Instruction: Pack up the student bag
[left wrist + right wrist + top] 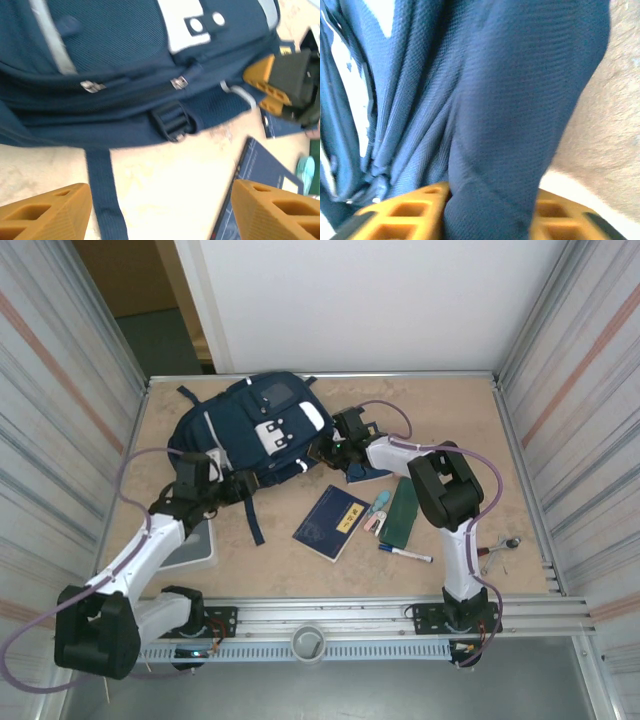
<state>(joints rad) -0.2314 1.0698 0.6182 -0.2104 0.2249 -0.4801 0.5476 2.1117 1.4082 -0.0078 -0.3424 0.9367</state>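
The student bag (250, 430), a large navy backpack with white patches, lies at the back left of the table. My right gripper (325, 451) is at the bag's right edge, shut on a thick fold of its navy fabric (510, 100), which is pinched between the orange fingers (405, 215). My left gripper (240, 486) hovers at the bag's near edge, open, with bare table between its fingers (45, 210). In the left wrist view the bag's zippers and a black buckle (172, 120) sit just beyond my left gripper (160, 215), and a dark strap (105, 190) trails toward it.
A navy book with a yellow label (332, 522) lies mid-table, another book (366, 473) under the right arm. A teal item (378, 506), a green case (404, 512) and a marker (405, 554) lie right of them. A grey slab (195, 545) sits under the left arm. Metal walls enclose the table.
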